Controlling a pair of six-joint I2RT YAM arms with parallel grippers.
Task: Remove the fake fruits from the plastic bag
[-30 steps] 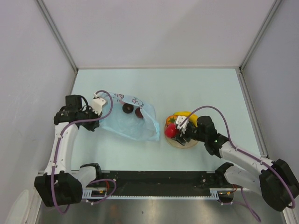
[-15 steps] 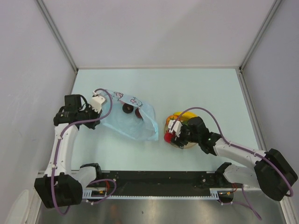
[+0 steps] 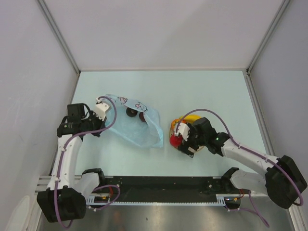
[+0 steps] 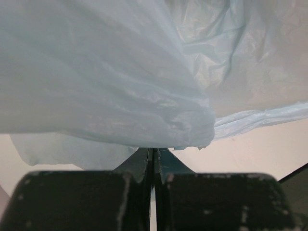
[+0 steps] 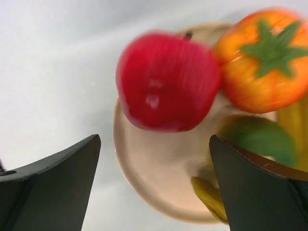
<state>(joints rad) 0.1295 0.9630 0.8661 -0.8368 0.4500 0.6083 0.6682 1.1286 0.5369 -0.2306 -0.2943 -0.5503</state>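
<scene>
The light blue plastic bag (image 3: 137, 126) lies left of centre, with two dark maroon fruits (image 3: 131, 112) showing through it. My left gripper (image 3: 101, 107) is shut on the bag's left edge and fills the left wrist view with plastic (image 4: 120, 72). My right gripper (image 3: 183, 136) is open just above the tan plate (image 3: 189, 153). In the right wrist view the red apple (image 5: 166, 82), the orange-red fruit (image 5: 262, 62), a green fruit (image 5: 260, 139) and the banana (image 5: 209, 197) lie on the plate (image 5: 154, 187), and the gripper (image 5: 154, 139) holds nothing.
Grey walls enclose the pale table on three sides. The black base rail (image 3: 159, 185) runs along the near edge. The apple (image 3: 175, 140) sits at the plate's left rim, close to the bag's right corner.
My right gripper has let go of the red apple, which now rests on the plate, and its fingers have opened. My left gripper has shifted slightly with the bag edge.
</scene>
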